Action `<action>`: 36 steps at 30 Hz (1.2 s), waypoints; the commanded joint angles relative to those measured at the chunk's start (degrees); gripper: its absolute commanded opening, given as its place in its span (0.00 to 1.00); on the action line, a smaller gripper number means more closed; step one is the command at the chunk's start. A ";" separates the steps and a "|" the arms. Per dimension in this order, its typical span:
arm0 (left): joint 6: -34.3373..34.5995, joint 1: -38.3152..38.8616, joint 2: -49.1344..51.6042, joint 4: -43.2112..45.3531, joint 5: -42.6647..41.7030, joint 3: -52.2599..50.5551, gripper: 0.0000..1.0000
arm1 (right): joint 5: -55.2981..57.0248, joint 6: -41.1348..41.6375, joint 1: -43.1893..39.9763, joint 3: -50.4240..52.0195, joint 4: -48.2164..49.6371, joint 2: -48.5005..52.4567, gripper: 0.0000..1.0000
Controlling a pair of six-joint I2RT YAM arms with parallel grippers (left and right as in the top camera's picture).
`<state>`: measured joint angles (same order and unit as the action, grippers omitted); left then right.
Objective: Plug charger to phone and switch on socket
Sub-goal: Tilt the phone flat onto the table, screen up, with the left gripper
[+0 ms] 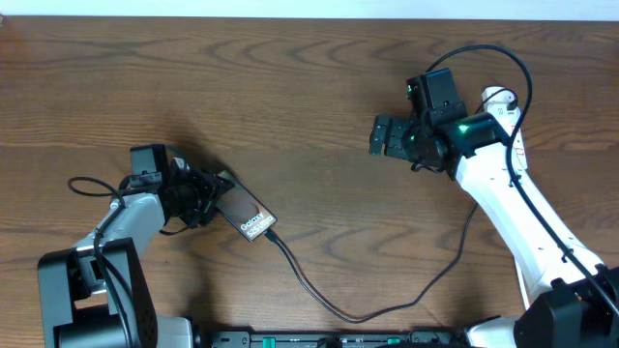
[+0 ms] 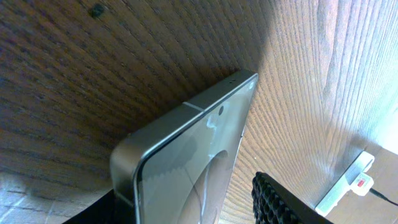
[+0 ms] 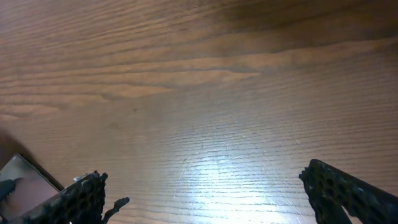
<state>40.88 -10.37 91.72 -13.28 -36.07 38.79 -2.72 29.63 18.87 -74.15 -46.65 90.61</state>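
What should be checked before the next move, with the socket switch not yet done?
1. left gripper holds phone: no, fingers opening either side of one end.
2. charger seated in phone: cannot tell; the cable runs up to the phone's free end, but the joint is too small to see.
3. right gripper free: ok, open, nothing between its fingers.
4. socket located: ok in the left wrist view, at the frame edge; its overhead position, cannot tell.
5. Socket switch state: cannot tell, only a small red mark shows.
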 commanded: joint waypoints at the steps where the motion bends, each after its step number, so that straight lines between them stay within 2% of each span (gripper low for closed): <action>1: 0.11 0.22 0.76 -1.27 2.71 -0.44 0.56 | 0.90 -0.59 0.35 -0.17 -0.09 -0.70 0.99; 21: 0.13 0.22 0.76 -1.29 2.71 -0.44 0.58 | 0.94 -0.61 0.35 -0.15 -0.42 -0.70 0.99; 27: 0.11 0.22 0.76 -1.29 2.71 -0.44 0.85 | 1.11 -0.61 0.35 -0.15 -0.42 -0.70 0.99; 36: -0.11 0.22 0.76 -2.34 2.73 -0.44 0.87 | 1.11 -0.61 0.35 -0.15 -0.55 -0.70 0.99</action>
<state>41.15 -10.33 91.02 -13.85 -37.36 39.68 -2.55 29.63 18.87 -74.15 -46.96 90.61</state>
